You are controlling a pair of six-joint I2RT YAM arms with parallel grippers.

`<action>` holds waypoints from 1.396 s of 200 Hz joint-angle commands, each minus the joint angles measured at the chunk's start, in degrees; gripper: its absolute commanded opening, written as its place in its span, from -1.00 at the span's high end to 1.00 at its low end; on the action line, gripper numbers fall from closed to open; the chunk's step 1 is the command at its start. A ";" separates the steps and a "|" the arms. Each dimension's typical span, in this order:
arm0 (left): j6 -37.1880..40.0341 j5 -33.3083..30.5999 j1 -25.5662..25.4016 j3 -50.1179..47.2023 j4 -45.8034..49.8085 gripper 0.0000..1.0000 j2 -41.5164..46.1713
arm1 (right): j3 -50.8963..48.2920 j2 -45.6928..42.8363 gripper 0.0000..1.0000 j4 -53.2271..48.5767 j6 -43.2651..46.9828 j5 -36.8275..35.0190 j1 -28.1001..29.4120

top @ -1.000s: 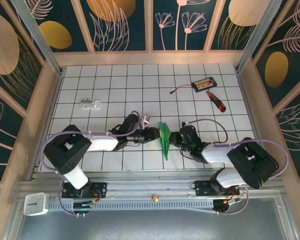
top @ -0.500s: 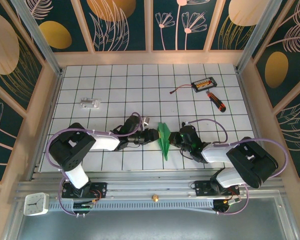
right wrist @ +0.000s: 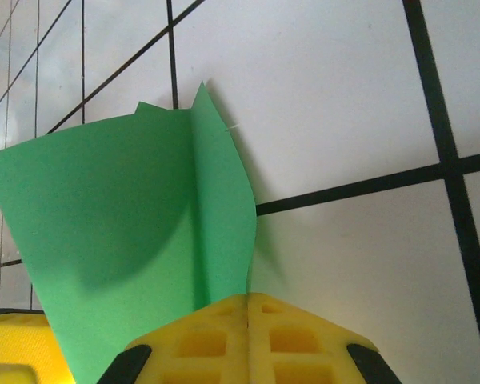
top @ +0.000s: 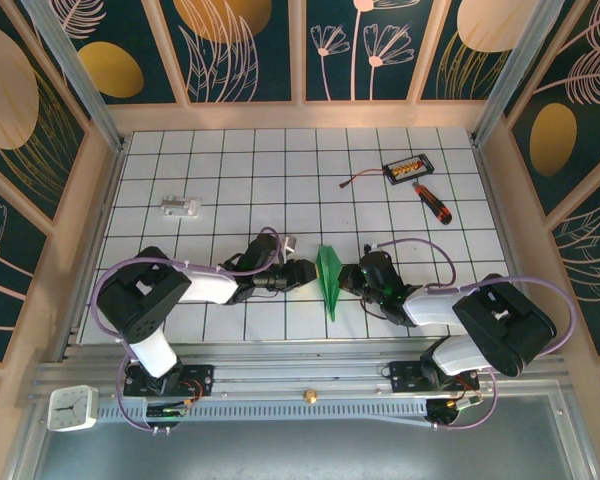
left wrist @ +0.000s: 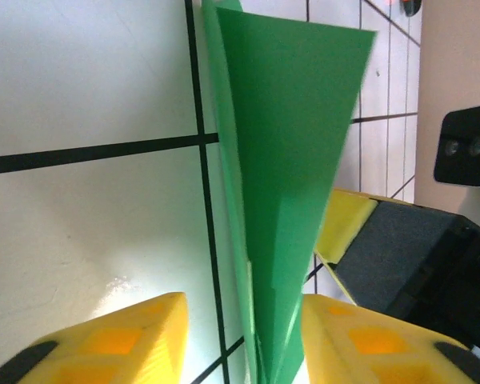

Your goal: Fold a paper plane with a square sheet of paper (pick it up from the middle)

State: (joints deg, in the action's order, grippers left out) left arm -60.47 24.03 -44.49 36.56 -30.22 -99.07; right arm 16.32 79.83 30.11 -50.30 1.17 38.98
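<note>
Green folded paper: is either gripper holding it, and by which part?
The right gripper is shut on the folded green paper, pinching its side about mid-length. The left gripper straddles it, open.

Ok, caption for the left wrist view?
The folded green paper stands upright between the left tool's open yellow fingers, over the white tiled table.

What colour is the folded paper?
The paper is bright green; left wrist view shows it best.

Robot lab test cell: gridded tabletop [top: 230, 160], patterned wall panels [top: 240, 50].
</note>
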 commanded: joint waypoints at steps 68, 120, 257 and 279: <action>1.14 1.96 0.24 4.80 -2.58 0.64 -5.49 | -0.71 -0.46 1.00 -0.43 0.29 -0.81 -0.50; 1.38 1.76 2.40 3.72 -2.42 1.00 -3.66 | 0.53 -2.23 1.00 -2.24 1.24 -1.61 -1.40; 3.41 -0.01 7.34 1.42 3.19 1.00 0.44 | 7.33 7.34 1.00 3.11 1.37 -0.33 -1.48; 4.19 -1.06 8.00 1.11 4.68 1.00 0.54 | 8.25 9.59 1.00 3.36 1.19 -0.66 -1.51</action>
State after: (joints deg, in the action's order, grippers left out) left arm -58.24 24.60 -37.41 38.54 -28.14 -100.01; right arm 22.76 87.07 31.57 -49.45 1.19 37.12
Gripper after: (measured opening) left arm 0.056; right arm 0.057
